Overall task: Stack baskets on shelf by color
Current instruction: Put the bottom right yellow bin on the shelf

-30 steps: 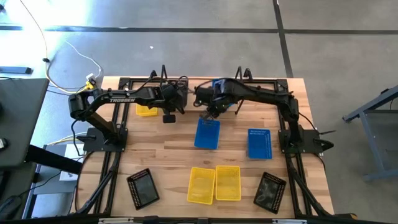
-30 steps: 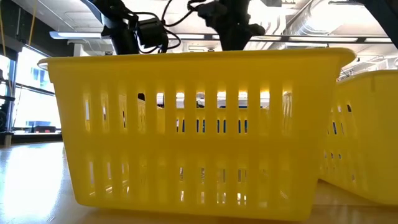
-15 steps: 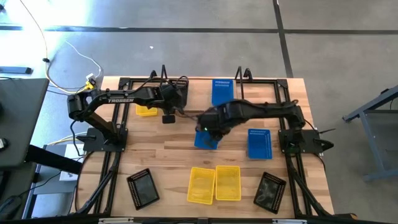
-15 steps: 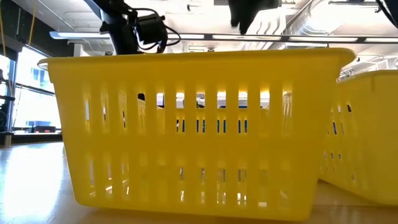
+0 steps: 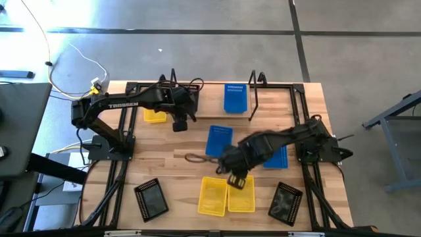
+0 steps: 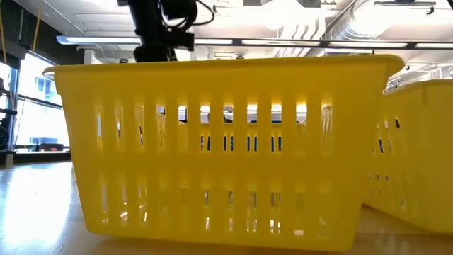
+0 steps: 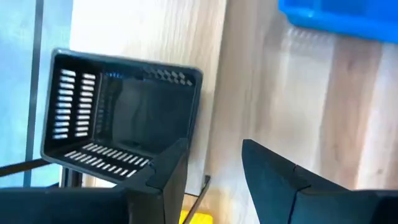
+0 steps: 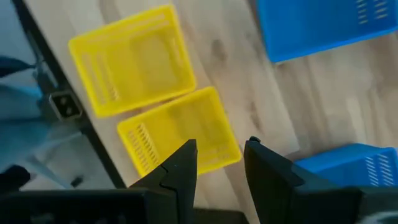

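the baskets were scattered around the tabletop (image 5: 177, 148), and only some sat up at the far edge where the shelf would be. one blue basket (image 5: 235, 98) was at that far edge between the upright wire frames, long axis running near-to-far. a second blue basket (image 5: 219, 140) lay mid-tabletop, also lengthwise near-to-far, tilted just a touch. a third blue basket (image 5: 281, 157) sat to its right, mostly covered by the right arm. a yellow basket (image 5: 155, 116) was at the far left under the left arm, partly hidden.

down at the near edge, two yellow baskets sat side by side, touching or nearly so: the left yellow one (image 5: 212, 196) and the right yellow one (image 5: 242, 197), both long axis near-to-far. black baskets flanked them, one at near left (image 5: 151, 198) and one at near right (image 5: 285, 203), both turned diagonally. the left wrist view showed another black basket (image 7: 124, 124) open side up against a light board.

the right claw (image 8: 219, 158) hung over the pair of yellow baskets, fingers slightly apart with nothing between them. the left claw (image 7: 214, 163) hovered at the far left near that black basket, also parted and empty.
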Action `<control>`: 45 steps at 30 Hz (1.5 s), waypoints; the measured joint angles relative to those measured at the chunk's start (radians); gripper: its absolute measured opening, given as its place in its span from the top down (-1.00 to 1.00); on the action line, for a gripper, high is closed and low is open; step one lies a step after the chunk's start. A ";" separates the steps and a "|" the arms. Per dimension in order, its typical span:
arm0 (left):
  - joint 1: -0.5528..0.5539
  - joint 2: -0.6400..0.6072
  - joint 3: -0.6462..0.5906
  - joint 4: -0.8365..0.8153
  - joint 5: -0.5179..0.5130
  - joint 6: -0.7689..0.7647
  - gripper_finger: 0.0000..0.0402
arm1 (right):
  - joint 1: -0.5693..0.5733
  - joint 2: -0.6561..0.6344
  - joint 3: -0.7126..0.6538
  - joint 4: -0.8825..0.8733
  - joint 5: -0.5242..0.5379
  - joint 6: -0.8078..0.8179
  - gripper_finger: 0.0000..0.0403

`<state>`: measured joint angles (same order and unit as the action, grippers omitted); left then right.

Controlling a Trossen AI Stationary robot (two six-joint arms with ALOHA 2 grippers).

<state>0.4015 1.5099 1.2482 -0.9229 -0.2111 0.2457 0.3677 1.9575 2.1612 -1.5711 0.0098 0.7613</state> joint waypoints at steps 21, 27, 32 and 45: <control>-0.261 -0.160 0.150 -0.163 0.028 -0.250 0.30 | 0.316 0.086 -0.001 0.103 -0.007 -0.100 0.41; -0.331 -0.231 0.151 -0.179 0.027 -0.322 0.30 | 0.342 0.159 -0.001 0.157 -0.012 -0.127 0.41; -0.374 -0.256 0.151 -0.180 0.021 -0.365 0.30 | 0.342 0.229 -0.001 0.176 -0.013 -0.134 0.41; -0.442 -0.254 0.150 -0.180 0.020 -0.378 0.30 | 0.342 0.379 -0.001 0.182 -0.058 -0.153 0.41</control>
<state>-0.0409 1.2560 1.3983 -1.1032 -0.1914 -0.1320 0.7097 2.3370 2.1605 -1.3896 -0.0486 0.6083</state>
